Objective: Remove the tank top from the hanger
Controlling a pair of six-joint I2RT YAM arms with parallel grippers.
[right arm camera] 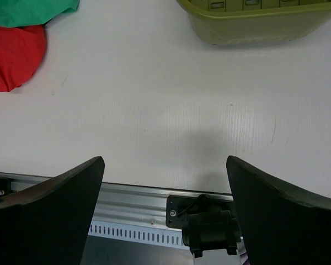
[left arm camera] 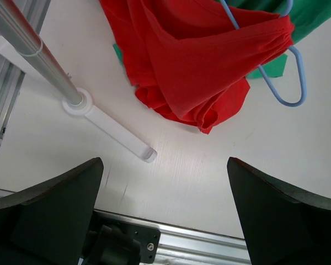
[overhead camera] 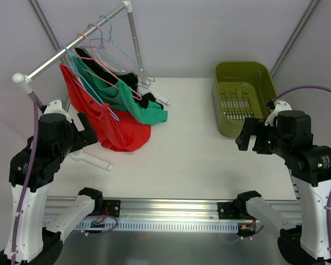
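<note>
A red tank top (overhead camera: pixel 113 124) hangs on a blue hanger (overhead camera: pixel 94 88) from the rack's rail (overhead camera: pixel 71 47), its lower part bunched on the table. In the left wrist view the red tank top (left arm camera: pixel 198 61) fills the top, with the blue hanger's end (left arm camera: pixel 291 83) sticking out at its right. My left gripper (overhead camera: pixel 87 132) is open and empty, just left of the red cloth; its view shows it (left arm camera: pixel 165 190) above bare table near the front rail. My right gripper (overhead camera: pixel 247 137) is open and empty, far to the right beside the basket; it also shows in its own view (right arm camera: pixel 165 190).
A green garment (overhead camera: pixel 138 102) and a black one (overhead camera: pixel 121 74) hang behind the red one, among pink and blue empty hangers (overhead camera: pixel 118 49). The rack's white foot (left arm camera: pixel 116 132) and pole (left arm camera: pixel 33 55) stand by my left gripper. An olive basket (overhead camera: pixel 223 113) sits at the back right.
</note>
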